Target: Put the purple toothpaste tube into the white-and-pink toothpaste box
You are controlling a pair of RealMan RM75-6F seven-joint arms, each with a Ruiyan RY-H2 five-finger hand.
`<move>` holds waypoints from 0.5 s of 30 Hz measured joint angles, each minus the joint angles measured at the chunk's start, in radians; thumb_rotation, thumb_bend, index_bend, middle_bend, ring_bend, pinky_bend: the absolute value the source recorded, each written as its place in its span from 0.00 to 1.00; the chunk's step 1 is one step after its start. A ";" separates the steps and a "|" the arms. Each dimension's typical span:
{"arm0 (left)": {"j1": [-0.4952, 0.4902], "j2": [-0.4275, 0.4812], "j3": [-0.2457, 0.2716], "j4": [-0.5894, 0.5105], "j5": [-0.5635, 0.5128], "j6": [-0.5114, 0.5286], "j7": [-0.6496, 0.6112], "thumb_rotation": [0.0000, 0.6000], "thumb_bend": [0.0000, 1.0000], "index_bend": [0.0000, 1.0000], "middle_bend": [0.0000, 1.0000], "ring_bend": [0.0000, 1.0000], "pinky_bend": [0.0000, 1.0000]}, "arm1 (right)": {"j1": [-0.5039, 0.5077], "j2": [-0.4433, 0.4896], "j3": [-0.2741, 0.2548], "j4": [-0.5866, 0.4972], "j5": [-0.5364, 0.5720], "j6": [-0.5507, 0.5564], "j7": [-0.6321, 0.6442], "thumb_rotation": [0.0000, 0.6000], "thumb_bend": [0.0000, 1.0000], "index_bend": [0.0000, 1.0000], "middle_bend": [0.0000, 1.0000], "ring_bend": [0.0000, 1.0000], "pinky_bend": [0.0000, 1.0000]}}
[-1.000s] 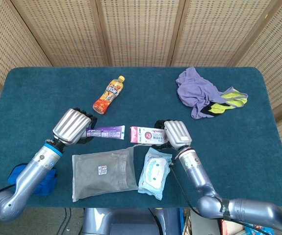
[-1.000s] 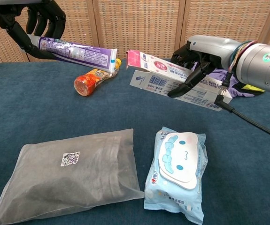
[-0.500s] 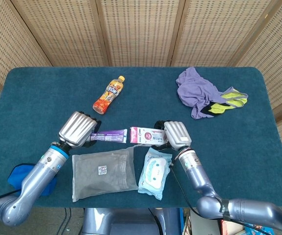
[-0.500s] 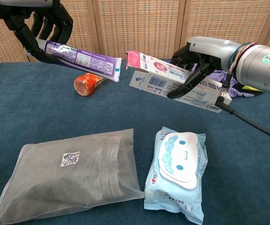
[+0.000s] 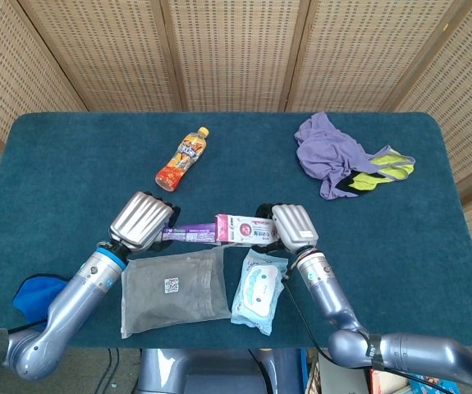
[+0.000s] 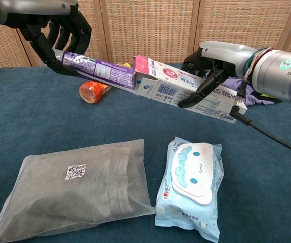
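Note:
My left hand (image 5: pixel 143 220) (image 6: pixel 54 35) grips the purple toothpaste tube (image 6: pixel 97 68) (image 5: pixel 188 235) by its cap end, held above the table. The tube's flat tail end sits at the open mouth of the white-and-pink toothpaste box (image 6: pixel 185 88) (image 5: pixel 246 229), just entering under the raised pink flap. My right hand (image 5: pixel 293 226) (image 6: pixel 213 63) holds the box from its far side, tilted with the open end toward the left. How deep the tail end reaches inside is hidden by the flap.
An orange drink bottle (image 5: pixel 181 159) lies behind the tube. A grey pouch (image 6: pixel 77 190) and a blue wet-wipes pack (image 6: pixel 191 179) lie in front. Purple and yellow cloths (image 5: pixel 342 164) are at the back right, a blue cloth (image 5: pixel 34 297) at the left edge.
My left hand has carried the tube rightward; its tail end went from a gap beside the box to the box's open mouth. The right hand shifted the box slightly left.

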 measured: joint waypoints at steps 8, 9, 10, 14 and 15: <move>-0.014 -0.037 0.002 0.012 0.024 0.029 -0.002 1.00 0.36 0.86 0.67 0.54 0.52 | 0.006 -0.001 -0.005 -0.005 0.003 0.001 -0.004 1.00 0.15 0.57 0.54 0.41 0.41; -0.014 -0.040 0.001 0.011 0.027 0.037 -0.003 1.00 0.36 0.86 0.67 0.54 0.52 | 0.006 -0.002 -0.006 -0.006 0.003 0.001 -0.004 1.00 0.15 0.57 0.54 0.41 0.41; -0.015 -0.042 0.001 0.011 0.029 0.042 -0.003 1.00 0.36 0.86 0.67 0.54 0.52 | 0.007 -0.002 -0.007 -0.007 0.003 0.000 -0.004 1.00 0.15 0.57 0.54 0.42 0.41; -0.020 -0.050 0.002 0.013 0.029 0.059 0.000 1.00 0.36 0.86 0.67 0.54 0.52 | 0.010 -0.002 -0.009 -0.011 0.004 0.000 -0.004 1.00 0.15 0.57 0.54 0.42 0.41; -0.021 -0.052 0.003 0.014 0.025 0.060 0.000 1.00 0.36 0.86 0.67 0.54 0.52 | 0.011 -0.002 -0.010 -0.013 0.004 0.001 -0.005 1.00 0.15 0.57 0.54 0.42 0.41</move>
